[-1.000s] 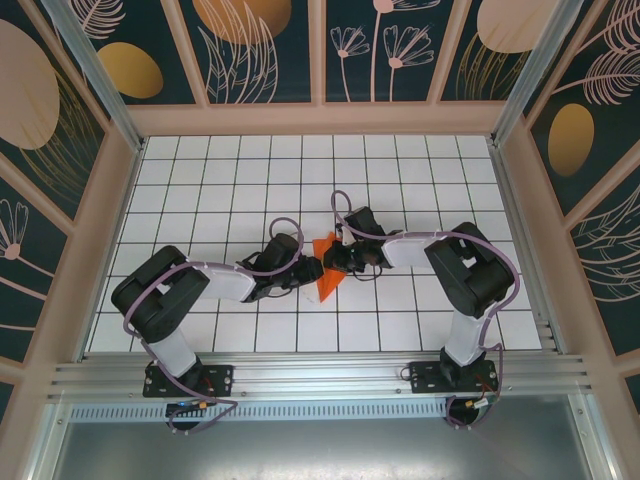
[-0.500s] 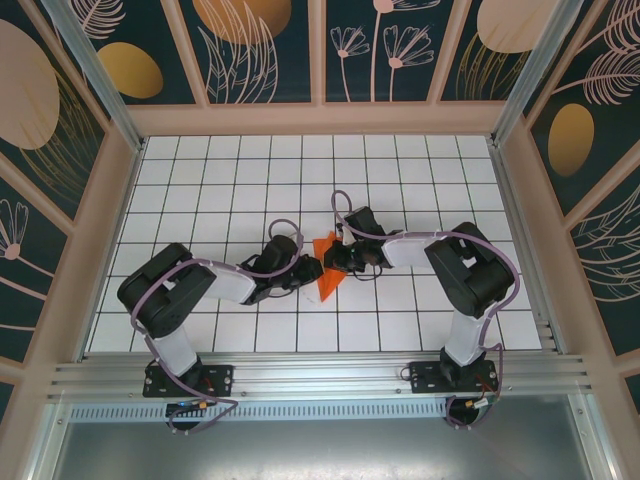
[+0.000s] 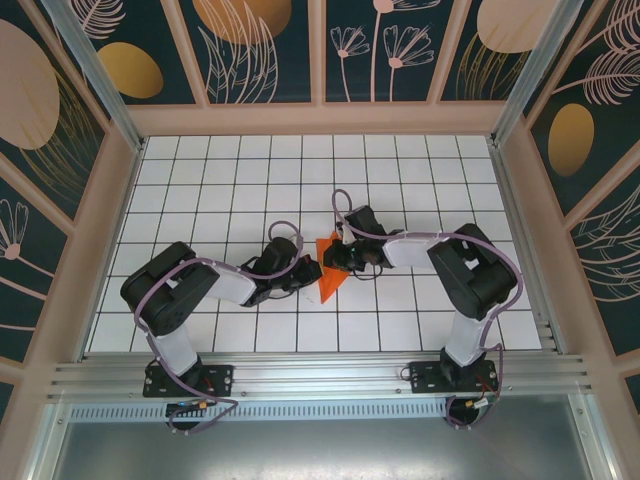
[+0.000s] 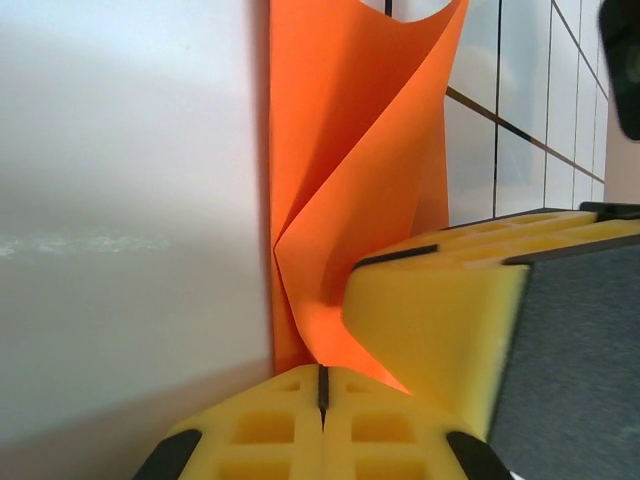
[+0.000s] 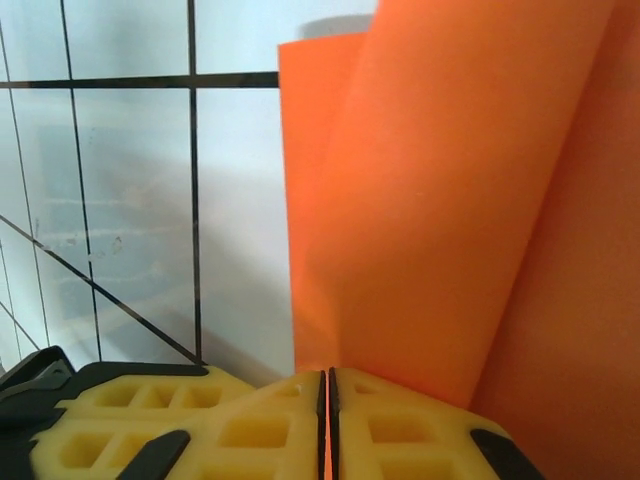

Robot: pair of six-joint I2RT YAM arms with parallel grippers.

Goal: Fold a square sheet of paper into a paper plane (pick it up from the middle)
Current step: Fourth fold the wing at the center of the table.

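Left pincer (image 4: 322,385): yellow pads pressed together, seam a thin dark line. The lower end of the orange sheet of paper (image 4: 350,180) runs down to that seam, so I read it as pinched there. A second yellow padded block (image 4: 430,300) with a dark side juts in from the right and overlaps the paper; I cannot tell for sure what it belongs to.

Right pincer (image 5: 327,400): pads likewise closed, with a sliver of orange in the seam. The sheet of paper (image 5: 430,200) rises from them in curved, overlapping layers.

Count: one sheet, two pincers, two arms, one tiled surface.

From above, the left pincer (image 3: 308,272) and right pincer (image 3: 337,262) sit close together near the middle of the surface (image 3: 220,180), the sheet of paper (image 3: 326,285) between them. It stands crumpled and partly folded, not flat. One orange corner shows above the right pincer, a larger patch below it.

Hard to make out: the sheet's full outline, as the pincers cover much of it from above, and both wrist views cut it off at the frame. How many folds it has I cannot tell.

Pose: left arm (image 3: 200,285) has its elbow out to the left and its forearm reaching right. Right arm (image 3: 470,265) mirrors it, elbow out to the right, forearm reaching left. Both wrists are low over the tiles.
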